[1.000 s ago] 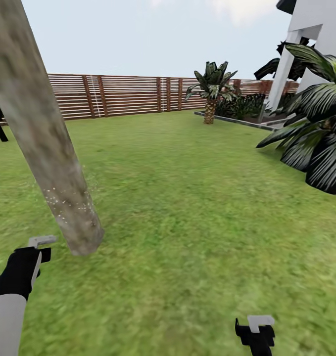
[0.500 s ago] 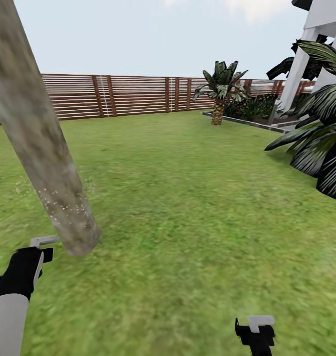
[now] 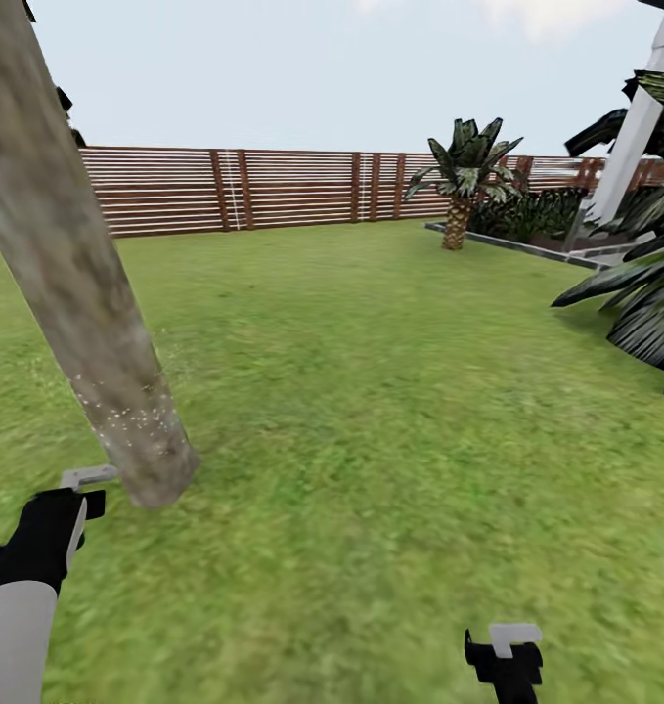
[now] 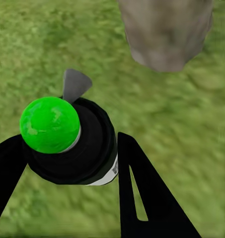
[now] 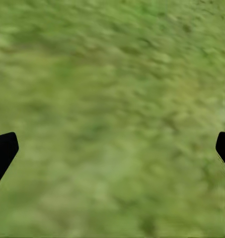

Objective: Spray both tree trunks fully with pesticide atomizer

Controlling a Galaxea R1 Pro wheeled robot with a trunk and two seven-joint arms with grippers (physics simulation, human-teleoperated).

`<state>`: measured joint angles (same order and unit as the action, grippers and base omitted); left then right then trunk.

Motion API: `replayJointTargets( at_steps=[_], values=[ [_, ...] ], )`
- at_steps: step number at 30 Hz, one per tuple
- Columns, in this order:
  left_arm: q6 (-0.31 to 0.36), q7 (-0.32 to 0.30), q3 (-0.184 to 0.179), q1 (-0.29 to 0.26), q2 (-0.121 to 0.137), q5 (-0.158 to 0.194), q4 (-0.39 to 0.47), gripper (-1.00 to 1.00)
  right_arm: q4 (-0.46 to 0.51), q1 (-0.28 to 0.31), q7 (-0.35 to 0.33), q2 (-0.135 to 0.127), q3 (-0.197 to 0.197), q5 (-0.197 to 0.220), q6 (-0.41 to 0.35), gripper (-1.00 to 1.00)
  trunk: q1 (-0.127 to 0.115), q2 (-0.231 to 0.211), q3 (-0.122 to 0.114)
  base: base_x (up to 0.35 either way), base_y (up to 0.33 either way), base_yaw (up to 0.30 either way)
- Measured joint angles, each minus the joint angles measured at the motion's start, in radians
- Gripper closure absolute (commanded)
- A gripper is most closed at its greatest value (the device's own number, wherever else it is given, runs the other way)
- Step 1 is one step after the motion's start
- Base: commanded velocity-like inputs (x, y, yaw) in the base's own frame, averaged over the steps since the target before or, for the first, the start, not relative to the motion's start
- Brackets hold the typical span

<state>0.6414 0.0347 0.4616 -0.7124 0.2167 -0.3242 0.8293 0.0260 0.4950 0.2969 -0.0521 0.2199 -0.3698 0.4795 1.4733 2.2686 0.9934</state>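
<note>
I am clamping the atomizer (image 4: 72, 141) in my left gripper (image 4: 67, 163), nozzle facing the near tree trunk (image 3: 87, 293) for spraying; my right gripper (image 5: 112, 148) is hanging spread wide.

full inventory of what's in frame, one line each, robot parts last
tree trunk: 1, mottled grey-brown, white specks low down, leaning, left foreground
pesticide atomizer: 1, black body, green cap, between left fingers
grass: green, whole ground
fence: 1, brown slats, far edge of the lawn
small palm: 1, dark green, by fence
broad-leaved bush: 1, dark green, right edge
white building: 1, upper right
left gripper: black, shut on atomizer, near trunk base
right gripper: black, open, over grass
</note>
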Motion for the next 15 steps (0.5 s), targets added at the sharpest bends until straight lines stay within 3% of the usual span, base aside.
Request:
replayJointTargets(
  at_steps=[9,15],
  values=[
    [-0.002,0.001,0.001,0.000,0.001,-0.003,0.000,1.00,0.001,0.000,0.000,0.000,0.000,0.000,0.000,-1.00,0.000,0.000,0.000,0.229,-0.215,0.041],
    [-0.002,0.002,0.002,0.000,0.007,-0.003,0.000,1.00,0.000,0.000,0.000,0.000,0.000,0.000,0.000,-1.00,0.000,0.000,0.000,0.220,-0.215,0.230]
  ],
)
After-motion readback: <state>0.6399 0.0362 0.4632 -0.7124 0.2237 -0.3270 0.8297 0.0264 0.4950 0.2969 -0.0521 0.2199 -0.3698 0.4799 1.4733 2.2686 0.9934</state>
